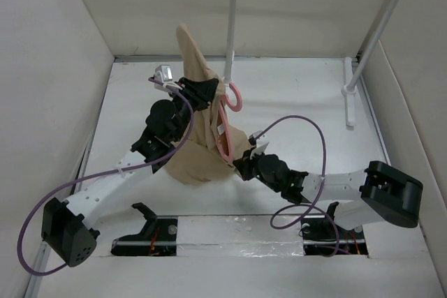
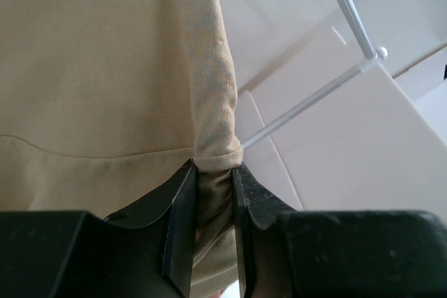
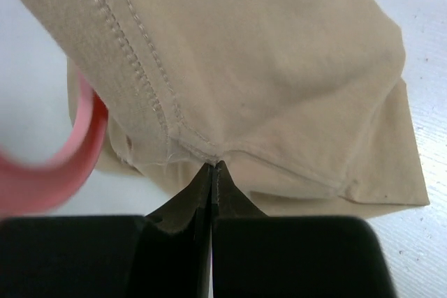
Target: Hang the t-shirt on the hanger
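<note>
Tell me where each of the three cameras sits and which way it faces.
Top external: above and behind the arm bases, looking down on the table; both arms show.
Left wrist: on the left arm, facing the t-shirt and white rail; the left gripper shows.
Right wrist: on the right arm, facing a t-shirt seam and the hanger; the right gripper shows.
Shared: the t-shirt, in all three.
</note>
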{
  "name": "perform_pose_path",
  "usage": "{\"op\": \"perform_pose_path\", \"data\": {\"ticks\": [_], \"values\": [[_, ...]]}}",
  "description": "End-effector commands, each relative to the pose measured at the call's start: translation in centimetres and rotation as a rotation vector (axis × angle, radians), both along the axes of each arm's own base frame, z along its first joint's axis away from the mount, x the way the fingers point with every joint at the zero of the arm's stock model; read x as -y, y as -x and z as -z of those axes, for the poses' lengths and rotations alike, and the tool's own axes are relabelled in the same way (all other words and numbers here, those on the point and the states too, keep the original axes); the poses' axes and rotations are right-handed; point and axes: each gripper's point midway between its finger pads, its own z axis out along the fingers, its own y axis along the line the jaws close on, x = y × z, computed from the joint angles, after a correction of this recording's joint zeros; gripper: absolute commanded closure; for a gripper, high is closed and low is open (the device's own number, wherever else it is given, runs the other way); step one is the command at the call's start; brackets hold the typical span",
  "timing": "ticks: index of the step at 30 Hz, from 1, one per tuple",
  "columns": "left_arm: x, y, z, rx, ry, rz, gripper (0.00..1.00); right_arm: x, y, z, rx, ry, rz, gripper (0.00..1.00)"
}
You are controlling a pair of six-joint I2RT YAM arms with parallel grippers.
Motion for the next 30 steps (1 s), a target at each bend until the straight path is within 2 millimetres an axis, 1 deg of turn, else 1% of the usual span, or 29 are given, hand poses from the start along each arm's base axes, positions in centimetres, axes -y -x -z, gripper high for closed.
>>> {"op": "perform_pose_path", "data": {"ticks": [1, 2, 4, 5, 6, 8, 9, 10, 11, 12, 13, 14, 15, 16, 17, 19, 20, 22, 23, 24, 25, 26, 27, 28, 29, 30], "values": [[-0.4, -0.1, -7.4, 0.184, 0.137, 0.007, 1.00, -0.5, 1.1, 0.1, -0.013, -0.019, -0.040, 1.00], [-0.7, -0.4, -7.7, 0.209, 0.163, -0.003, 1.00, -0.6, 1.8, 0.5, -0.030, -0.017, -0.060, 1.00], [-0.9, -0.5, -8.0, 0.237, 0.189, -0.016, 1.00, -0.9, 2.9, 0.8, -0.035, -0.011, -0.092, 1.00], [-1.3, -0.8, -8.1, 0.245, 0.201, -0.042, 1.00, -0.9, 3.2, 0.8, -0.036, -0.008, -0.096, 1.00], [-1.3, -1.2, -7.7, 0.240, 0.199, -0.053, 1.00, -0.4, 3.4, 1.2, -0.044, 0.006, -0.094, 1.00], [-1.2, -1.7, -7.4, 0.254, 0.199, -0.069, 1.00, -0.5, 4.5, 0.4, -0.050, -0.022, -0.114, 1.00], [-1.0, -2.0, -6.7, 0.251, 0.176, -0.072, 1.00, 0.0, 4.8, 0.7, -0.062, -0.012, -0.113, 1.00], [-0.8, -2.3, -6.3, 0.248, 0.169, -0.075, 1.00, 0.1, 5.2, -0.3, -0.056, -0.037, -0.120, 1.00], [-0.6, -2.5, -5.8, 0.248, 0.161, -0.071, 1.00, 0.4, 5.2, -0.6, -0.062, -0.046, -0.107, 1.00], [-0.3, -2.6, -4.7, 0.235, 0.149, -0.062, 1.00, 1.0, 5.3, -0.4, -0.075, -0.028, -0.096, 1.00], [0.0, -2.6, -4.3, 0.231, 0.149, -0.049, 1.00, 1.3, 5.4, -0.8, -0.073, -0.033, -0.091, 1.00], [0.4, -2.5, -3.7, 0.226, 0.139, -0.029, 1.00, 1.6, 5.4, -2.1, -0.061, -0.066, -0.085, 1.00], [0.5, -2.5, -3.0, 0.219, 0.130, -0.022, 1.00, 2.1, 5.5, -2.2, -0.064, -0.058, -0.075, 1.00], [0.6, -2.5, -2.5, 0.212, 0.134, -0.015, 1.00, 2.4, 5.5, -2.8, -0.057, -0.069, -0.076, 1.00], [0.9, -2.5, -2.1, 0.209, 0.134, -0.003, 1.00, 2.4, 5.7, -4.5, -0.040, -0.116, -0.087, 1.00], [1.2, -2.6, -0.7, 0.189, 0.126, 0.005, 1.00, 2.5, 6.0, -5.7, -0.031, -0.140, -0.099, 1.00], [1.6, -2.7, 0.0, 0.174, 0.126, 0.023, 1.00, 2.3, 5.9, -7.3, -0.015, -0.164, -0.106, 1.00], [1.8, -2.7, 1.0, 0.163, 0.131, 0.032, 1.00, 2.7, 6.0, -8.3, -0.017, -0.136, -0.105, 1.00], [1.9, -2.6, 1.1, 0.171, 0.145, 0.042, 1.00, 2.4, 5.7, -10.7, 0.005, -0.162, -0.101, 1.00], [2.1, -2.4, 1.8, 0.156, 0.152, 0.059, 1.00, 2.5, 5.7, -11.3, 0.002, -0.146, -0.099, 1.00], [2.3, -2.3, 2.0, 0.152, 0.154, 0.070, 1.00, 2.4, 5.7, -12.0, 0.005, -0.144, -0.101, 1.00], [2.7, -2.4, 2.5, 0.141, 0.148, 0.082, 1.00, 2.2, 5.6, -13.0, 0.019, -0.144, -0.109, 1.00], [2.8, -2.4, 2.6, 0.134, 0.147, 0.089, 1.00, 1.8, 5.5, -15.4, 0.037, -0.169, -0.119, 1.00], [2.8, -2.5, 2.8, 0.130, 0.145, 0.088, 1.00, 1.5, 5.4, -15.8, 0.035, -0.151, -0.122, 1.00], [3.3, -2.2, 3.2, 0.112, 0.140, 0.104, 1.00, 1.0, 5.4, -17.9, 0.056, -0.169, -0.139, 1.00], [3.4, -2.1, 3.4, 0.104, 0.140, 0.110, 1.00, 1.0, 5.6, -17.7, 0.053, -0.160, -0.146, 1.00]]}}
